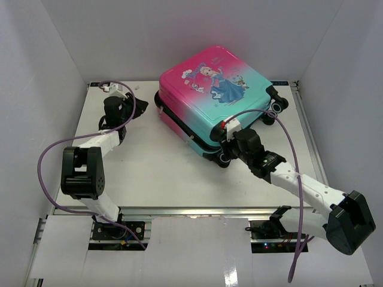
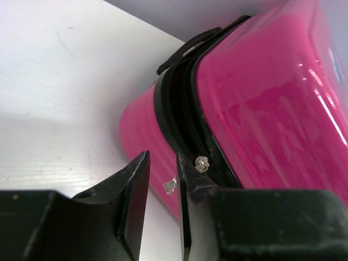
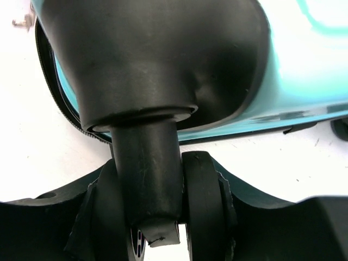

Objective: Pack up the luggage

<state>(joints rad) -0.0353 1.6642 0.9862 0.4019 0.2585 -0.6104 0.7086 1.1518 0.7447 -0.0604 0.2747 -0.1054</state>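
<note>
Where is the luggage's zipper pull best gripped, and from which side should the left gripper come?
Grip the silver zipper pull by its free tab, where it stands out from the black seam at the pink end of the luggage. The left gripper, open beside it, should probably come in from that end, one finger on each side.

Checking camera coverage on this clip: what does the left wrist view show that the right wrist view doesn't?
Only the left wrist view: the pink end of the luggage, its zipper pull, a black handle, and the left gripper open beside the zipper. Only the right wrist view: the teal end, with the right gripper shut on a caster wheel. Both: the luggage shell on the white table.
</note>
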